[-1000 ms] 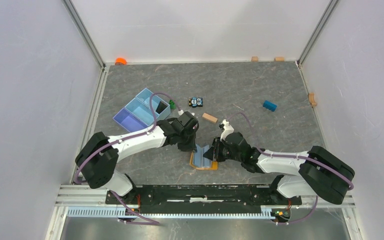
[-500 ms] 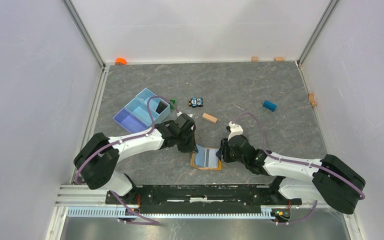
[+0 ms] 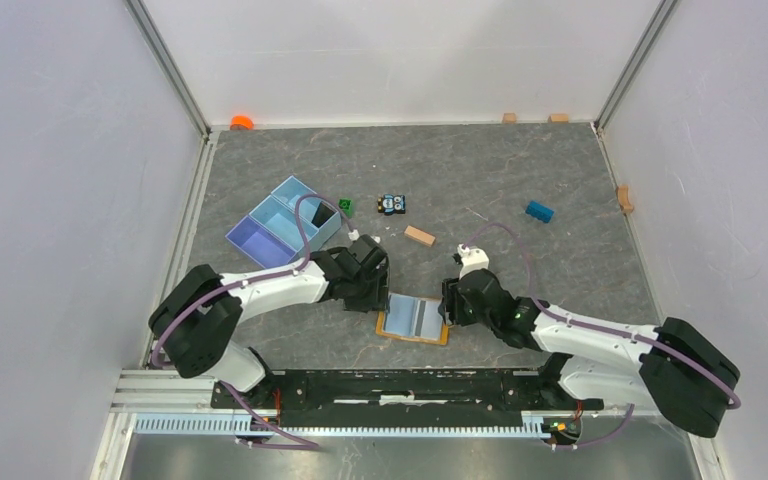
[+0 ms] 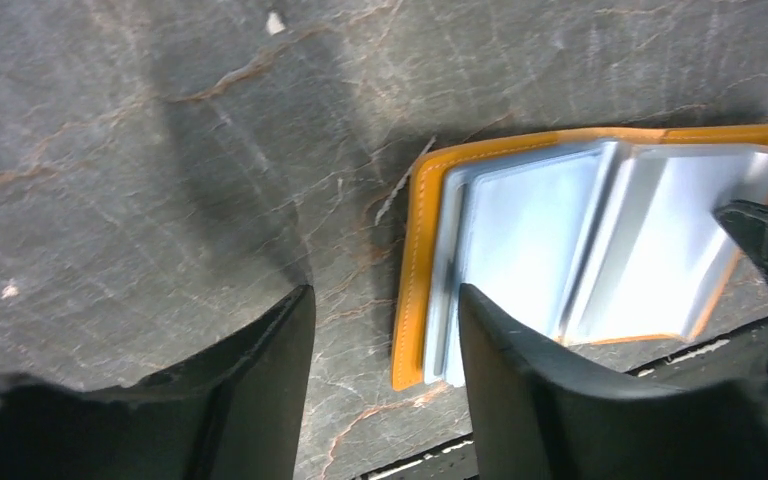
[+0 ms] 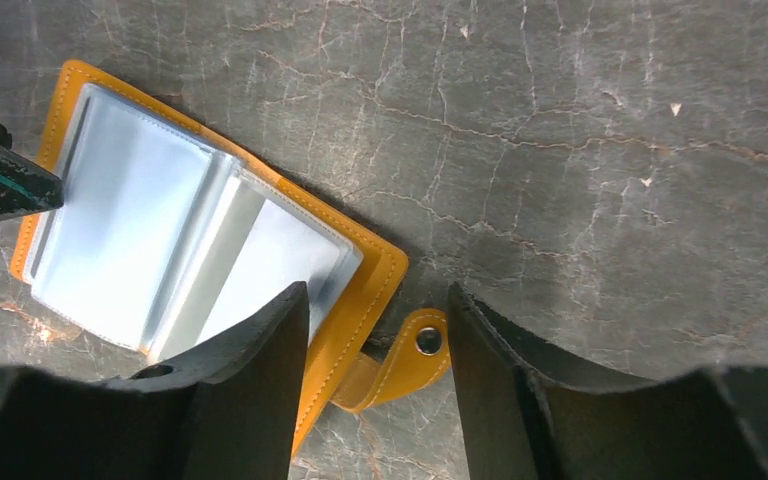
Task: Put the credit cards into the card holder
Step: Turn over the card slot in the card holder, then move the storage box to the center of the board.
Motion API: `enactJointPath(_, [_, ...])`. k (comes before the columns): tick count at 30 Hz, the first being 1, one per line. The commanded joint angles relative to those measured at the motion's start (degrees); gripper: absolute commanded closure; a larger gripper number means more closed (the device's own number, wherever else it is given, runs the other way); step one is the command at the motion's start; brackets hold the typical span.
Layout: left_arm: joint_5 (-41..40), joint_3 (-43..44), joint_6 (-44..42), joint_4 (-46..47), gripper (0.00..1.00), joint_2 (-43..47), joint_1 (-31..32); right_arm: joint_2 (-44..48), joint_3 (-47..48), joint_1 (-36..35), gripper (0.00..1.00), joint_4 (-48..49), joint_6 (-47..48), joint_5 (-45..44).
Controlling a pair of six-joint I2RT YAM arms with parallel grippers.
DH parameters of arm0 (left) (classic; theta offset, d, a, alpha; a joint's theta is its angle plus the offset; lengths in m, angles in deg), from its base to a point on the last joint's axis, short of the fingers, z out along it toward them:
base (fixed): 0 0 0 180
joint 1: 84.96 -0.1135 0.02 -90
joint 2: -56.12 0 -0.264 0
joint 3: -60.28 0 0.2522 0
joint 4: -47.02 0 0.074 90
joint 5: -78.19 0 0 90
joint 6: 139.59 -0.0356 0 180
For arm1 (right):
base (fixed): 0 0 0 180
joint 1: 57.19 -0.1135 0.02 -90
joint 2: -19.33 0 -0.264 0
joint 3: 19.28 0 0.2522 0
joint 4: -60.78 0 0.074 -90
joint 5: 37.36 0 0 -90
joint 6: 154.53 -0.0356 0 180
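The card holder [image 3: 415, 320] is laid open flat on the table [image 3: 520, 180], pale pockets up, and the left gripper [image 4: 380, 300] and right gripper [image 5: 377, 295] are spread and empty at its edges — so it is best left undisturbed while a credit card, none clearly seen, is fetched.

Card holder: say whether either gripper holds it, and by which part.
Nothing is held. The card holder lies open on the table; left gripper and right gripper stand open at its ends.
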State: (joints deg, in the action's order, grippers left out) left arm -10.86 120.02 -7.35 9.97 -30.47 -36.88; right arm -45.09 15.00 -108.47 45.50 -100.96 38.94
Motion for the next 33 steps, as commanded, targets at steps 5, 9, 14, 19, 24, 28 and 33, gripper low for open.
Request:
enactJointPath(5, [-4.0, 4.0, -7.0, -4.9, 0.21, 7.6, -0.2, 3.9, 5.2, -0.2, 0.33, -3.5, 5.2, 1.2])
enactJointPath(9, [-4.6, 6.9, -9.4, -8.4, 0.14, 10.5, -1.2, 4.9, 5.9, -0.2, 0.3, -2.8, 5.4, 2.9])
enactJointPath(14, [-8.9, 10.6, -15.3, -14.4, 0.08, 12.3, -5.1, 6.8, 5.9, -0.1, 0.25, -1.8, 5.9, 3.9])
enactJointPath(19, [-11.9, 15.5, -19.6, -18.5, 0.06, 11.5, -15.4, 9.0, 6.1, -0.1, 0.19, -1.6, 7.7, 3.5])
enactJointPath(24, [-15.1, 22.2, -16.7, -18.3, 0.07, 6.5, -22.4, 10.2, 6.0, 0.2, 0.16, -1.5, 10.0, 2.9])
enactJointPath(28, [-15.7, 27.5, -14.9, -14.3, 0.07, 0.3, -23.0, 9.8, 6.5, 0.8, 0.13, -1.5, 11.9, 3.3])
enactJointPath(33, [-16.4, 35.4, -11.7, -14.4, 0.07, -10.8, -24.2, 10.9, 6.8, 1.9, 0.09, -1.7, 13.7, 4.0])
